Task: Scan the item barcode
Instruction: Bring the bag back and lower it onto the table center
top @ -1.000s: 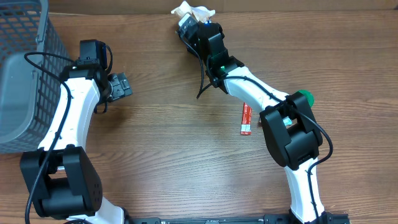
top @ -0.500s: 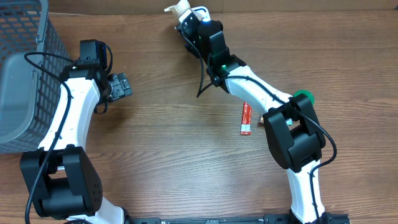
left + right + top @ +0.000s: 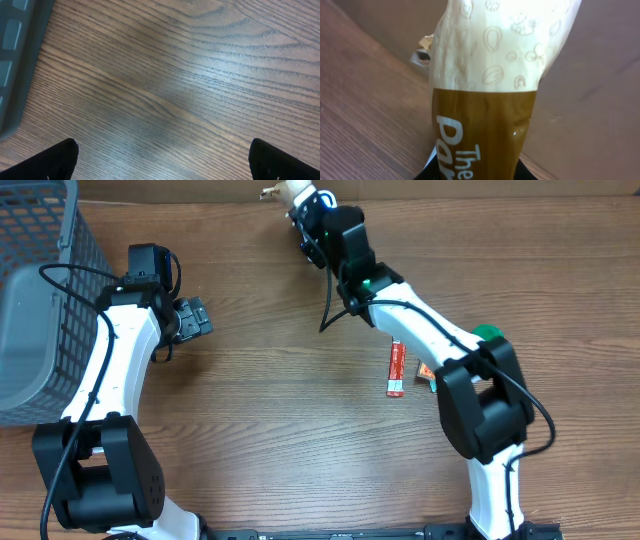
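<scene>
The right arm [image 3: 420, 330] reaches to the far edge of the counter [image 3: 280, 440], and the right jaws are closed to a narrow gap on a packet [image 3: 291, 192], gripping it by its lower end. From overhead, the packet's cream end sticks out past the jaws toward the far left, over the counter's back edge. In the right wrist view the packet [image 3: 485, 100] rises straight up out of the jaws and fills the middle of the picture: the upper half is cream with faint outline drawings, and the lower half is glossy brown with white letters reading "The" and "Par", cut off at the bottom edge. The left arm [image 3: 120, 370] is on the other side of the counter, well apart from the packet. The left jaws are spread as wide as they go and grip nothing. In the left wrist view the 2 dark fingers [image 3: 62, 155] show only at the bottom corners, with bare wood grain between them. A grey mesh basket [image 3: 40, 270] sits at the left edge, just beside the left arm. A red stick [image 3: 396, 370] lies on the counter near the right arm, and a green thing [image 3: 490, 334] shows partly from behind that arm.
</scene>
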`<action>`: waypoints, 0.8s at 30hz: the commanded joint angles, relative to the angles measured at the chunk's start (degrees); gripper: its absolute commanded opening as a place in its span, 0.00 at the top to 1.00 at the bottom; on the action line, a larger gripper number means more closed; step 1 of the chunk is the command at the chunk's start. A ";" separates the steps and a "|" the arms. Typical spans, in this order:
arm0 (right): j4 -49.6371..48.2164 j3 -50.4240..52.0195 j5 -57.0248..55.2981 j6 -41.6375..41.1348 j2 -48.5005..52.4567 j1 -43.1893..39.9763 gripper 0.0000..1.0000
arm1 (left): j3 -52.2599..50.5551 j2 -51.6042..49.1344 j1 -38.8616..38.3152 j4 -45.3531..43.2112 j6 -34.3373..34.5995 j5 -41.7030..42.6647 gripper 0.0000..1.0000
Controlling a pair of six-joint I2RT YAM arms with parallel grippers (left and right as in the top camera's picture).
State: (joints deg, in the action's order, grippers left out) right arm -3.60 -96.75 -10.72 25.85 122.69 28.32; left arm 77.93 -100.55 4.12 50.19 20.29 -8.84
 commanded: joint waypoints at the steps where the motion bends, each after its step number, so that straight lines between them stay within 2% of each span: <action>1: 2.43 -0.98 0.35 -4.94 -8.76 -0.66 0.96 | -0.44 0.81 -0.35 -0.04 -1.46 -0.57 0.00; 7: 25.64 -0.98 6.67 -5.35 -15.74 -0.70 0.96 | -0.44 0.81 -0.35 -0.04 -1.46 -0.57 0.00; 10: 40.89 -0.98 14.58 -9.44 -16.52 -0.70 0.96 | -0.44 0.81 -0.37 -0.07 -1.46 -0.57 0.00; 16: 65.26 -0.96 26.03 -9.38 -16.48 -0.70 0.96 | -0.44 0.81 -0.37 -0.04 -1.46 -0.57 0.00; 20: 72.08 0.35 25.59 -8.24 -16.48 -0.72 0.94 | -0.44 0.81 -0.37 -0.04 -1.46 -0.57 0.00; 24: 72.35 2.84 20.31 -7.41 -16.48 -0.74 0.91 | -0.44 0.81 -0.37 -0.04 -1.46 -0.57 0.00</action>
State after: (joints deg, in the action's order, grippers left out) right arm 69.06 -96.01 12.12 17.78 107.00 27.75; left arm 77.91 -100.55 4.12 50.17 20.29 -8.84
